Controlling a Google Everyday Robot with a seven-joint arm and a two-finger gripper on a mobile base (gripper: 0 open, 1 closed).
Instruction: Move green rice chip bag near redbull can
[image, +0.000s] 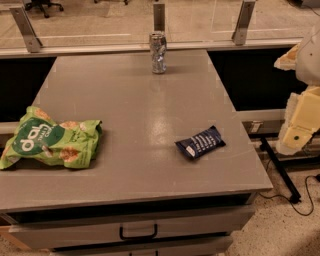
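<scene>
1 green bag (50, 142) at worktop (135, 115) left edge, 1 can (158, 52) upright at far edge, well apart. 1 blue packet (200, 142) right of centre. Open room btwn bag & can. Hand (299, 127) off right side, open.

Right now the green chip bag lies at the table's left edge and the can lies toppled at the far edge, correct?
No: the camera view shows the redbull can standing upright at the far edge, not toppled. The green rice chip bag does lie at the left edge of the table. The gripper is off its right side.
</scene>
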